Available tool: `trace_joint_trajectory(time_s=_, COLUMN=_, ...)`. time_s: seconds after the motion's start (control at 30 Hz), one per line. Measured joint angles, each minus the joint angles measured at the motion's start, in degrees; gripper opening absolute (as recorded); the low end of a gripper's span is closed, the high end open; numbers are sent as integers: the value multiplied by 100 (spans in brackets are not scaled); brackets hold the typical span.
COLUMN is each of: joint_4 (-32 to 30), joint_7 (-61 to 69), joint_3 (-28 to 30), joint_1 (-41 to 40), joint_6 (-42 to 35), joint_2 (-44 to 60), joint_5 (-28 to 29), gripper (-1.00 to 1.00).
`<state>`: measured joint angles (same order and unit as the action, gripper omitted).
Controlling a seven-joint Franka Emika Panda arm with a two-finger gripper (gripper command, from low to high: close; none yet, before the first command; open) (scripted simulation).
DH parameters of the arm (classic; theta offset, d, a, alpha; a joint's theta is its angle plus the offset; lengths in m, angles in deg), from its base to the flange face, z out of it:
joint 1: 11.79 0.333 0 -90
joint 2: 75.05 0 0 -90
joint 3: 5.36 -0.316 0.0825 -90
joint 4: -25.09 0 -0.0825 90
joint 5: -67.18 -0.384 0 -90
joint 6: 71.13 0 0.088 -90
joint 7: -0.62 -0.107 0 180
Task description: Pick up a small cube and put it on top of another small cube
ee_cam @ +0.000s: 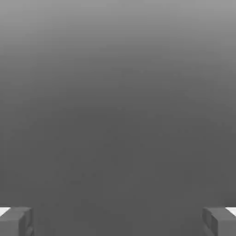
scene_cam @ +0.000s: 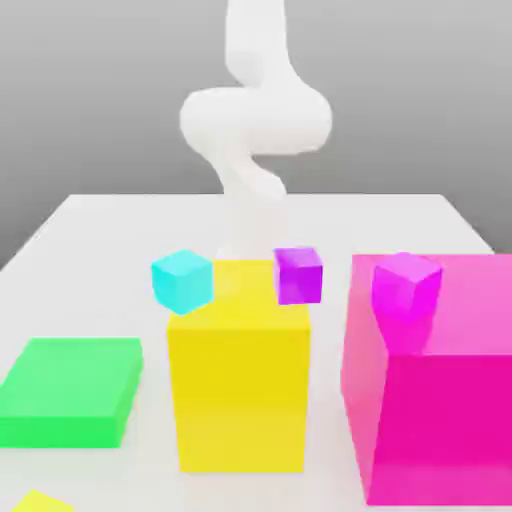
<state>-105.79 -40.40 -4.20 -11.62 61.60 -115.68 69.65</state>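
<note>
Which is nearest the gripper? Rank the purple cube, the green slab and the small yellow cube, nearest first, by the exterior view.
The open gripper is out of the exterior view, past its top edge; the arm's base is at the far side of the table.
1. purple cube: far side, just to the exterior view's right of the arm.
2. green slab: closer to the camera, on the exterior view's left.
3. small yellow cube: lower left corner, farthest.

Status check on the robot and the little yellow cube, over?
Fingers open, empty. Small yellow cube on table, near edge, untouched. Green slab, tall yellow block lie between it and arm.
</note>
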Motion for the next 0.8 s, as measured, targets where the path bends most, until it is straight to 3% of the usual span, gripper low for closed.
trace_joint_trajectory(time_s=0.2, joint_4=224, joint_7=1295, joint_3=392, joint_1=59, joint_6=227, joint_2=1267, joint_5=452, gripper=0)
trace_joint_trajectory(time_s=0.4, joint_4=440, joint_7=2789, joint_3=889, joint_1=126, joint_6=459, joint_2=2498, joint_5=564, gripper=0)
trace_joint_trajectory(time_s=0.63, joint_4=679, joint_7=4889, joint_3=1290, joint_1=-83, joint_6=767, joint_2=3964, joint_5=175, gripper=0)
trace_joint_trajectory(time_s=0.8, joint_4=853, joint_7=6515, joint_3=1200, joint_1=-501, joint_6=977, joint_2=5019, joint_5=-288, gripper=0)
